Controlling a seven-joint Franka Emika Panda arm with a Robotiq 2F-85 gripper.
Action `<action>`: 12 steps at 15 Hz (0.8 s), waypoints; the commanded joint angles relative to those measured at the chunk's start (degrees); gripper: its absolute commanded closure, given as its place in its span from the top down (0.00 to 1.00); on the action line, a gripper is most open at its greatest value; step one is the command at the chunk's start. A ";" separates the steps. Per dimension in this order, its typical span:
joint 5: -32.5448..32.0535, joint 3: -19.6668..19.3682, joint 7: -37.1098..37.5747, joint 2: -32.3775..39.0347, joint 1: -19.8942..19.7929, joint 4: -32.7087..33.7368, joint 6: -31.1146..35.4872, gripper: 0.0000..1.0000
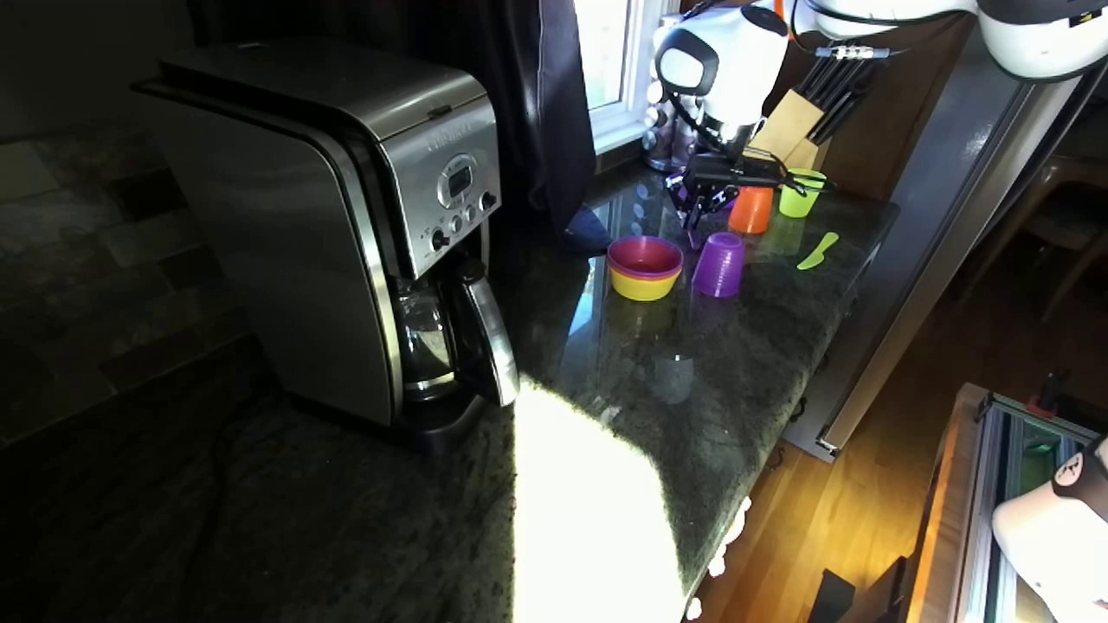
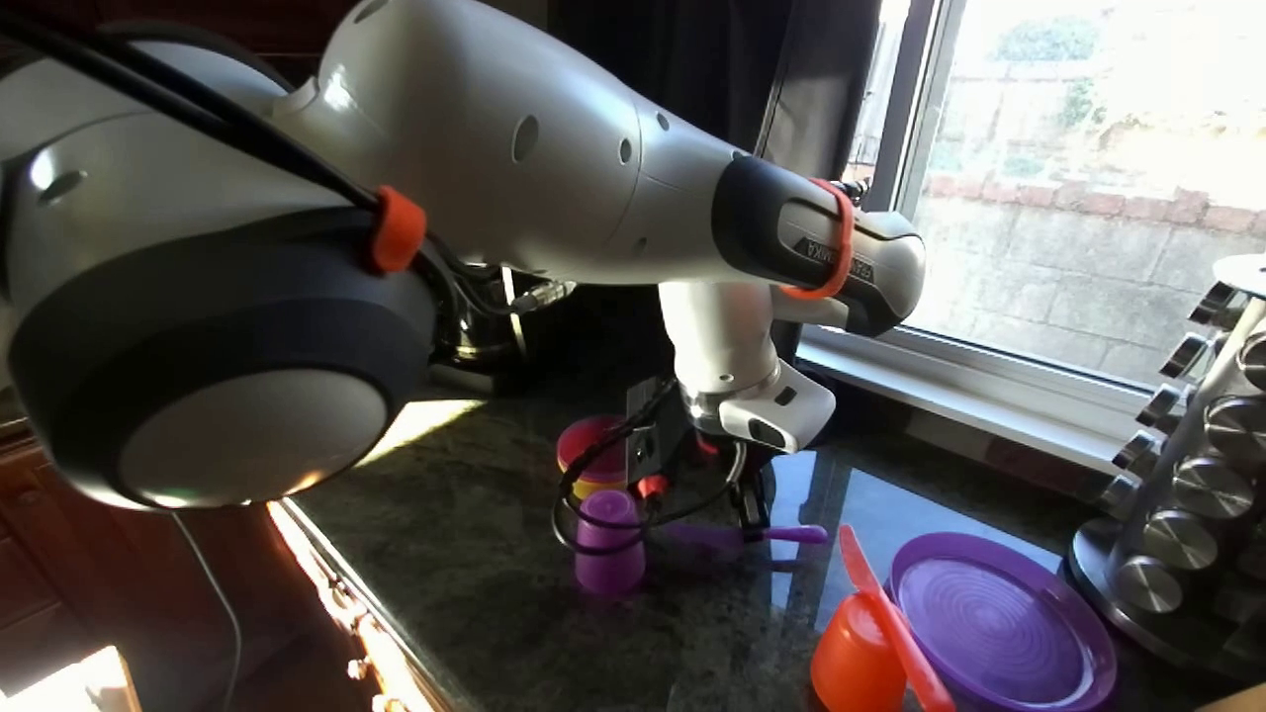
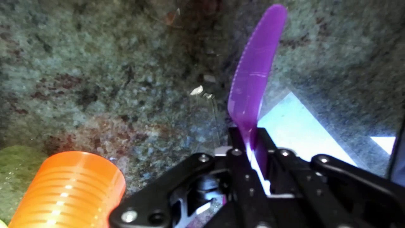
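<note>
I have the purple plastic knife with the finely serrated blade in my black gripper, its 2 jaws pinching the narrow neck where blade meets handle. In an exterior view a reflection or shadow shows beneath the handle, so I judge it is just off the counter. That slim, smooth neck worries me: if the tip bumps something, the knife could pivot in my grip or slide free. The blade points roughly toward the upturned purple plastic cup, so a careless sweep might knock it; a tilted descent could jam the tip against stone. The ribbed orange plastic cup is near too. Beside the purple cup are nested red and yellow plastic bowls. The dark, polished, speckled stone counter throws back window glare that could fool me about height. Around it I see a boxy stainless-steel coffee maker, a wooden knife block and a bright white-framed window.
</note>
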 commanded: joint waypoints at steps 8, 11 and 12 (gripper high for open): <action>1.36 2.73 -2.62 -10.86 -2.80 -12.52 0.60 0.04; 1.35 3.29 -2.03 -14.47 -3.25 -16.33 -0.09 0.04; 1.35 2.93 -1.61 -15.76 -3.03 -17.51 -0.48 0.04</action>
